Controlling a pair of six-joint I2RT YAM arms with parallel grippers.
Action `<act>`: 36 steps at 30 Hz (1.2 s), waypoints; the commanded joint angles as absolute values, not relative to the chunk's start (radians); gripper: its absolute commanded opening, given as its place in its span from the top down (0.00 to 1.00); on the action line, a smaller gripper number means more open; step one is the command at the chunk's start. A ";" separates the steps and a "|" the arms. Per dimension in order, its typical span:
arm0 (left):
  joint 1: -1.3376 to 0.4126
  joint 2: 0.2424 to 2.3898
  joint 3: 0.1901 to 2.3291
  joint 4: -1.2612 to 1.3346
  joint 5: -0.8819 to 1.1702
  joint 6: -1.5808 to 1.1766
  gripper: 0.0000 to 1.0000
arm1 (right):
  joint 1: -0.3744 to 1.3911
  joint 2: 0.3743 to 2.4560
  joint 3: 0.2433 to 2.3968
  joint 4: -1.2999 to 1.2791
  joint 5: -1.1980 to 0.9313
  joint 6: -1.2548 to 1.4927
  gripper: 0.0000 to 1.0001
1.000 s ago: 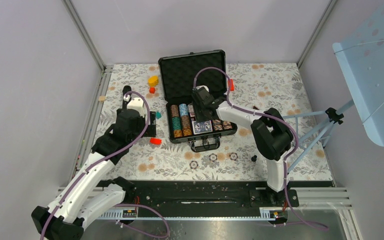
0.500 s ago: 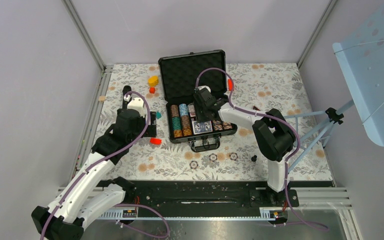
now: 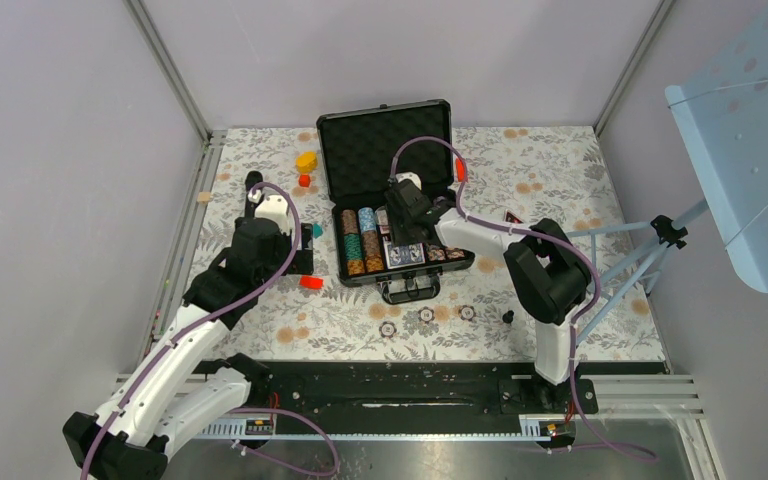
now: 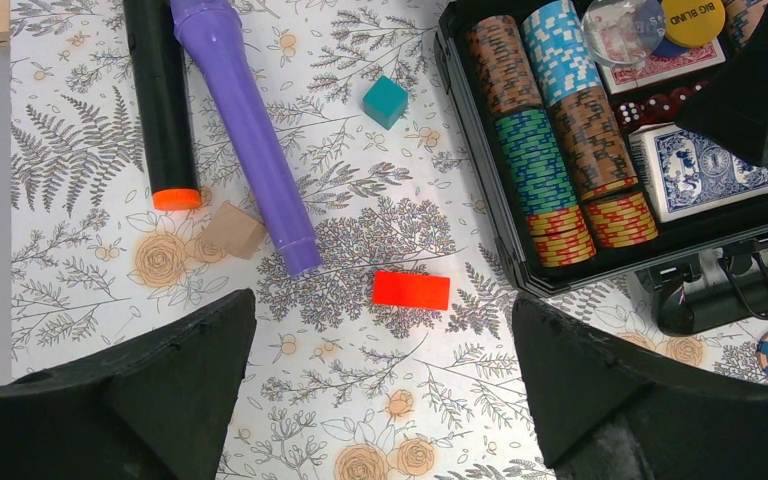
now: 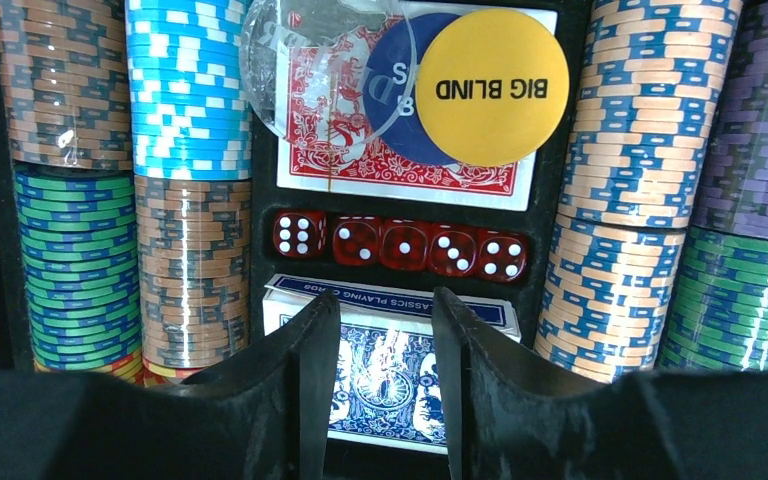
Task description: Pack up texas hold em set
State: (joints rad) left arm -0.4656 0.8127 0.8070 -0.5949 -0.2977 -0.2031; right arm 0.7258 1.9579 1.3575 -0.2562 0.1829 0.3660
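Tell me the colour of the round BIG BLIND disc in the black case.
The round BIG BLIND disc is yellow; right wrist view.

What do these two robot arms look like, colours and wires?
The left arm and right arm are white tubes with bulky black joints. A purple cable runs along each. The left pincer and right pincer each end in two black wedge-shaped fingers.

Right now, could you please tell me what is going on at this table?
The right claw hangs partly open over the open black case, just above the blue card deck, with chip rows and dice already stowed. The left claw hovers wide open over the table left of the case. Three loose chips lie in front of the case.
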 commanded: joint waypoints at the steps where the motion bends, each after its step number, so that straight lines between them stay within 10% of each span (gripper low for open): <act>1: -0.460 0.804 0.803 -0.550 -0.280 -0.204 0.01 | 0.775 1.984 1.265 -0.481 0.206 0.397 0.53; 36: -0.462 0.801 0.803 -0.546 -0.276 -0.207 0.01 | 0.780 1.595 1.214 -0.500 0.302 0.445 0.37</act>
